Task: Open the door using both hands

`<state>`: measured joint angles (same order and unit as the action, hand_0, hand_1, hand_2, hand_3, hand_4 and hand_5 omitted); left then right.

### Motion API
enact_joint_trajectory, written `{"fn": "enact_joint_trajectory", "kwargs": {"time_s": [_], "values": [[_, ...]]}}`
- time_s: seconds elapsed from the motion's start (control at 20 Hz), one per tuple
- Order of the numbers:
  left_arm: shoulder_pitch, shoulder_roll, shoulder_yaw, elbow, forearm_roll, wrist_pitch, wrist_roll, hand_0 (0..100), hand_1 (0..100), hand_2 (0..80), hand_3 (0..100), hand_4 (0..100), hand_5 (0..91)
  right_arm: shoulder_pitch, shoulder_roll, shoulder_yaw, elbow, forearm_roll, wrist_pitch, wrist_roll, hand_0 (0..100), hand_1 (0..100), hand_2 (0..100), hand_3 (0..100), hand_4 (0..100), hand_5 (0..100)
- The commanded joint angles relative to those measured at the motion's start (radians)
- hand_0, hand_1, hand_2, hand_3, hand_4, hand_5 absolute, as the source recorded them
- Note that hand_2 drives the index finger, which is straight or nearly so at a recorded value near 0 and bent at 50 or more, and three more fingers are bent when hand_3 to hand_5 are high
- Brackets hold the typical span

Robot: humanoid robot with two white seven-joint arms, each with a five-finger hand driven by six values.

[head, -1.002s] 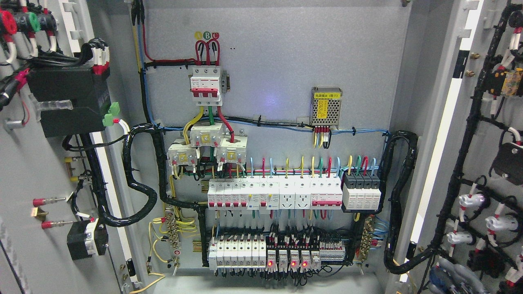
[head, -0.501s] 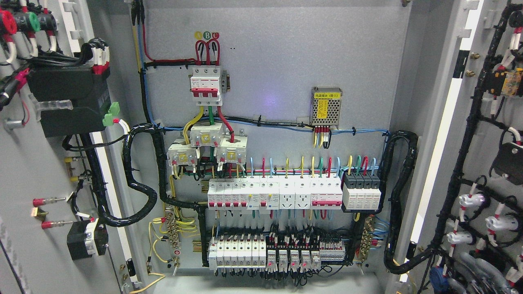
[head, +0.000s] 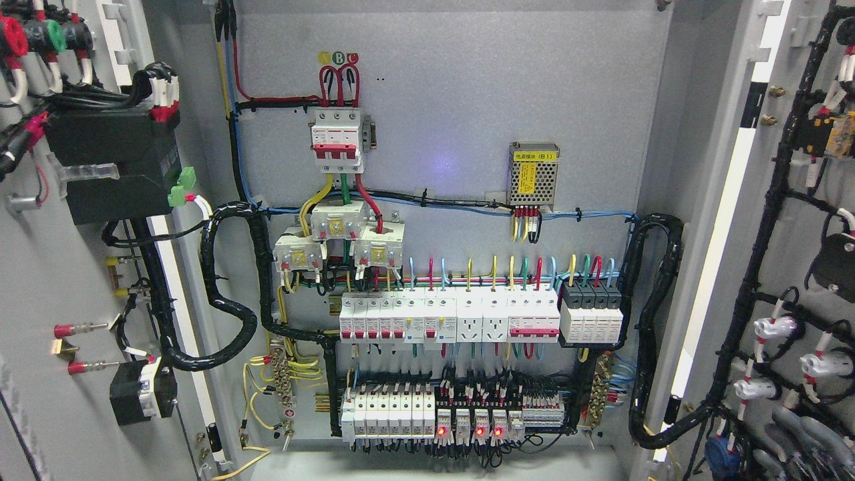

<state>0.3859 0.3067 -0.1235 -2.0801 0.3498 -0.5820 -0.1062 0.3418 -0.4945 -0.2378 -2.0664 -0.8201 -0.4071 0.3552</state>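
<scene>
1. Right door [head: 798,220] – a grey-painted metal leaf – stands swung open at the picture's right edge. Left door [head: 40,280] stands open at the left edge. Between them the cabinet's back panel [head: 454,100] is fully exposed.
2. Since a second ago the white connectors [head: 775,327] low on the right door have slid slightly toward the right edge. The left door has not shifted.
3. The small red indicator lights [head: 479,431] in the bottom row glow now; half a second ago they were dark.
4. Grey rounded shapes [head: 805,434] sit in the bottom right corner, further right than a second ago. I cannot tell whether they belong to the right hand, nor whether it is clenched or released. The left hand is out of view.
5. A black ribbed wire harness [head: 768,220] runs down the right door's inner face, branching to the connectors.
6. On the back panel, rows of white plastic breakers [head: 447,319] sit side by side, fed by red, yellow, green and blue wires.
7. A perforated metal box [head: 534,174] with a yellow label hangs at upper right – cables pass just beneath it.
</scene>
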Motion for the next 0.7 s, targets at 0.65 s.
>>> {"fn": "enact_joint_trajectory", "kwargs": {"time_s": [0.65], "values": [[0.087, 0.084, 0.199, 0.006, 0.192, -0.036, -0.003, 0, 0, 0.0, 0, 0, 0.0, 0.052, -0.01, -0.083, 0.022, -0.076, 0.002, 0.004, 0, 0, 0, 0, 0, 0]]}}
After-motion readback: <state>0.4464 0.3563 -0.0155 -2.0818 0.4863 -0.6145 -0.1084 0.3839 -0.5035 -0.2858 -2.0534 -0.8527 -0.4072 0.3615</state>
